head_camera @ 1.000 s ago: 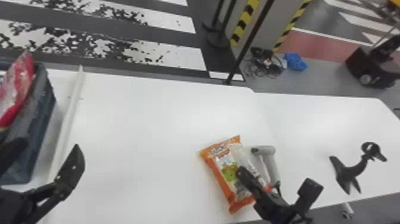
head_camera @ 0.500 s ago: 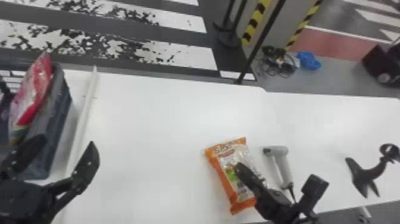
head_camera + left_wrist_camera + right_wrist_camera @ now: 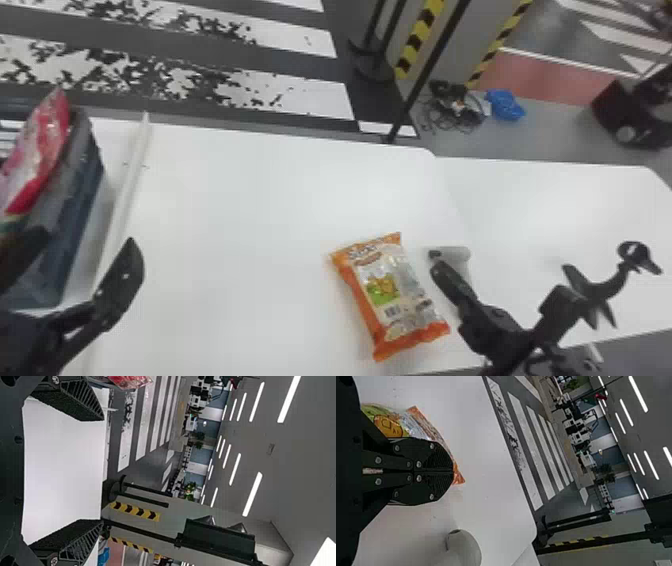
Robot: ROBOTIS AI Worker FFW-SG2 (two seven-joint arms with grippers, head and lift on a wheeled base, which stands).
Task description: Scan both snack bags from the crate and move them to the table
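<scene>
Table (image 3: 225, 225) lies between left fingers (image 3: 120, 277), spread near the crate's edge (image 3: 86, 150), and right fingers (image 3: 452, 287), closed near the orange bag (image 3: 387, 295).

In the head view, lower centre, an orange bag (image 3: 390, 295) has a green patch; far left, a red-and-pink bag (image 3: 42, 150); top, right of centre, yellow-and-black striped tape (image 3: 421, 40).

This is a large indoor hall, most like a lab or test floor, though the exact kind can't be told. White crosswalk stripes (image 3: 310, 95) and a red patch (image 3: 540, 75) mark the dark and grey floor, as on a mock street. Yellow-and-black hazard strips (image 3: 422, 40) and loose cables (image 3: 452, 110) lie beyond a plain white counter (image 3: 250, 200). Long strip lights (image 3: 289, 399) line the grey ceiling (image 3: 301, 455), with green plants (image 3: 190, 490) far off; other furnishings there are too small to tell.
</scene>
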